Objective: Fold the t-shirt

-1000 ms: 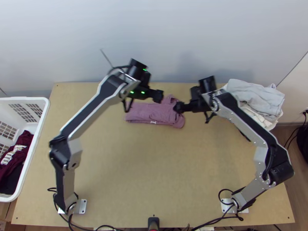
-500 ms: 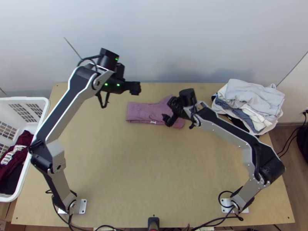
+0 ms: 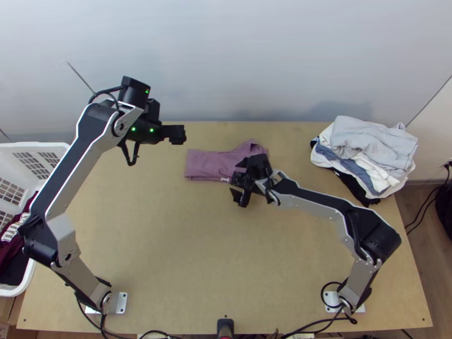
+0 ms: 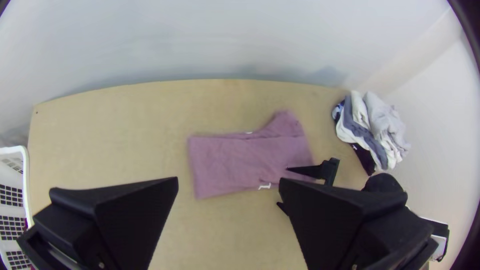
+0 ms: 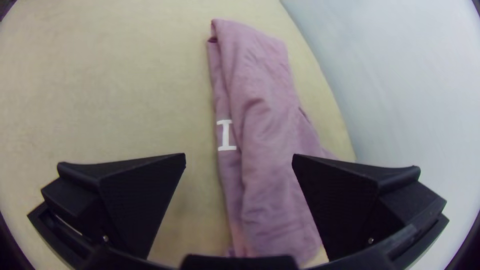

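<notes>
Silver-and-black, the left arm is drawing away to the left of the t-shirt, while the right arm is swinging from the shirt's right end toward its near edge. The t-shirt itself is keeping its place, lying in a long folded strip; a corner flap is jutting out at its far right. Folding is therefore seemingly nearing its end, with that flap perhaps still needing a tuck.

The left arm is bending at its elbow and holding the left gripper beyond the shirt's left end, its fingers standing apart and gripping nothing. The right arm is stretching in from the shirt's right, its gripper hanging spread and unloaded at the near edge, close to the white mark.
</notes>
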You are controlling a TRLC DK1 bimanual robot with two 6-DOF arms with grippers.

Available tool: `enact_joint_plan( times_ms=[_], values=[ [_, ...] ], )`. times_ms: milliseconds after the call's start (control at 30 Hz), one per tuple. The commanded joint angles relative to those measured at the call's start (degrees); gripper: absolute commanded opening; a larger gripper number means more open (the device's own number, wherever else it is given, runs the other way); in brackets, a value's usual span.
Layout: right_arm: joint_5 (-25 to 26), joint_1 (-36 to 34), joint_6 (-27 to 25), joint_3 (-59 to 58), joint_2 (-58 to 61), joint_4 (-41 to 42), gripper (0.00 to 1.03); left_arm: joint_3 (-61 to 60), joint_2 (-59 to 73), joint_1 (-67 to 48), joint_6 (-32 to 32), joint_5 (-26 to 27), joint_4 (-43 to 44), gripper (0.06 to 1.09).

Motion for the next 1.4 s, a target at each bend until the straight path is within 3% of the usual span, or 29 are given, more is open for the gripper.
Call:
enact_joint_plan(
  times_ms=[0, 300, 667, 733, 833, 967, 1367],
  values=[
    [1.00, 2.61, -3.41, -1.03, 3.35, 3.55, 0.99, -3.99, -2.07, 1.36, 0.54, 0.08, 0.66, 1.04],
    [4.52, 2.79, -4.29, 4.59, 8.98, 7.33, 0.99, -4.43, -2.16, 2.07, 0.98, 0.52, 0.74, 1.04],
    [6.54, 2.96, -4.65, 12.94, 17.50, 5.92, 0.97, -5.66, -2.68, 1.80, 0.98, 0.52, 0.74, 1.04],
    [6.63, 2.70, -3.50, 15.40, 18.56, 3.64, 0.84, -5.83, -2.95, 1.80, 0.90, 0.52, 0.74, 1.04],
    [6.63, 2.70, -1.83, 17.95, 18.56, 1.35, 0.56, -5.92, -3.30, 1.89, 0.81, 0.52, 0.66, 1.04],
    [6.63, 2.79, -1.48, 19.27, 17.68, -0.05, 0.03, -6.27, -3.91, 1.98, 0.46, 0.52, 0.66, 1.04],
    [7.95, 0.33, 17.42, 19.36, 2.03, -2.25, 0.03, -10.41, -8.48, 4.17, -0.86, 0.52, 0.04, 1.04]
  ],
)
